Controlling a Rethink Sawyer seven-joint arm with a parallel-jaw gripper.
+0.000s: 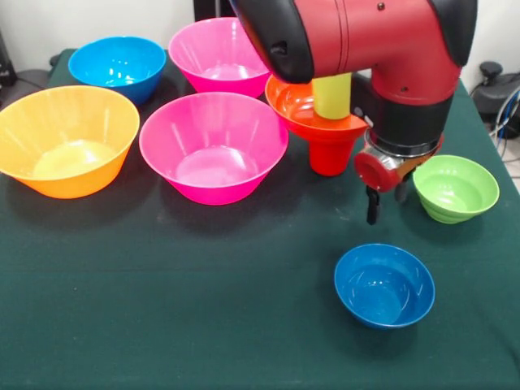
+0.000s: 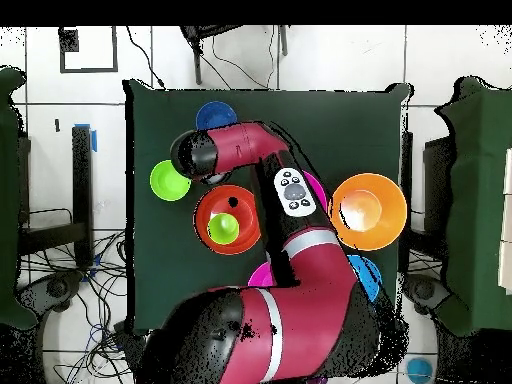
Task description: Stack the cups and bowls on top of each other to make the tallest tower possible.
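The tower (image 1: 328, 130) stands right of centre in the front view: a red cup (image 1: 329, 156) as base, a wide red-orange bowl (image 1: 302, 108) on it, and a lime-green cup (image 1: 331, 96) in the bowl. It also shows in the overhead view (image 2: 227, 220). My gripper (image 1: 386, 201) hangs just right of the tower, between it and the small green bowl (image 1: 455, 188). Its fingers are apart and empty, a little above the cloth. A small blue bowl (image 1: 383, 284) sits in front of the gripper. The small red bowl is out of view.
Two big pink bowls (image 1: 213, 146) (image 1: 219, 55), a yellow-orange bowl (image 1: 67, 140) and a mid-sized blue bowl (image 1: 118, 67) stand upright on the left half of the green cloth (image 1: 162, 309). My arm (image 1: 366, 41) partly hides the tower's top.
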